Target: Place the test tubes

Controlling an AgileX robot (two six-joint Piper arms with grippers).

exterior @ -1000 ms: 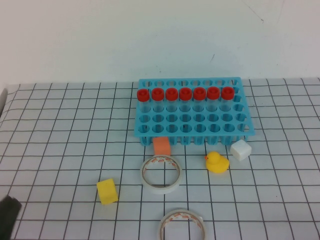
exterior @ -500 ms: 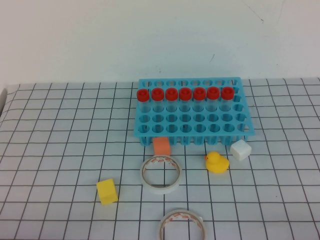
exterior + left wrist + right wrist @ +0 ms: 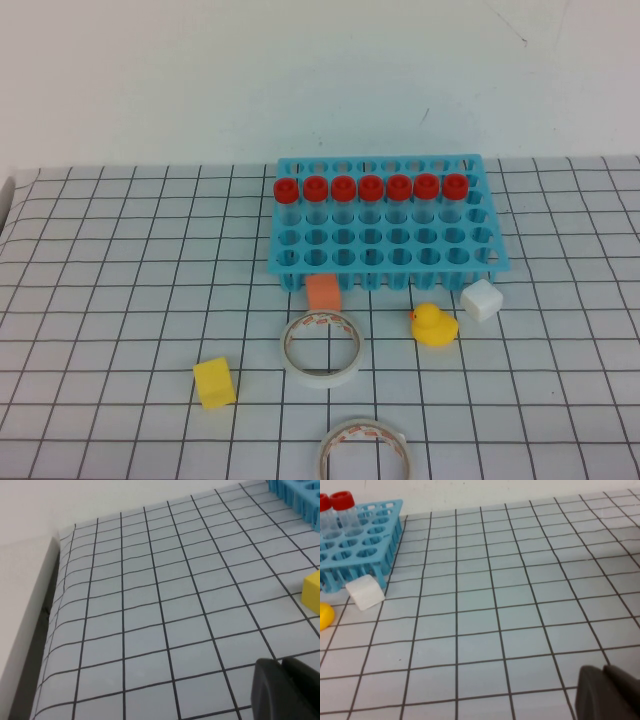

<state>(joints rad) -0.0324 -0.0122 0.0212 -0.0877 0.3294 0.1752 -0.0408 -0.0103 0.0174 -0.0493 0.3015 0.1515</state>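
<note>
Seven clear test tubes with red caps (image 3: 371, 188) are seen standing upright in a single row in the blue plastic test-tube rack (image 3: 400, 270), which is placed right of centre in the upper half of the high view. The row is set in the second line of holes from the back.

Just in front of the rack, a small orange foam block (image 3: 323, 291) is found touching its front wall, and a white cube (image 3: 481, 299) is set near its front right corner. A yellow rubber duck (image 3: 433, 325) is placed beside the white cube, and a roll of white tape (image 3: 322, 348) lies flat below the orange block. A yellow foam cube (image 3: 214, 383) is seen at lower left of centre, and a second tape roll (image 3: 365, 450) is cut by the bottom edge. Everything is laid on a white mat ruled with a black grid (image 3: 120, 280).

The left gripper (image 3: 281, 666) is held low over bare mat, its dark fingers pressed together on nothing. The right gripper (image 3: 603, 671) is likewise closed and empty over bare mat. The tubes are kept well apart from both sets of fingers.
</note>
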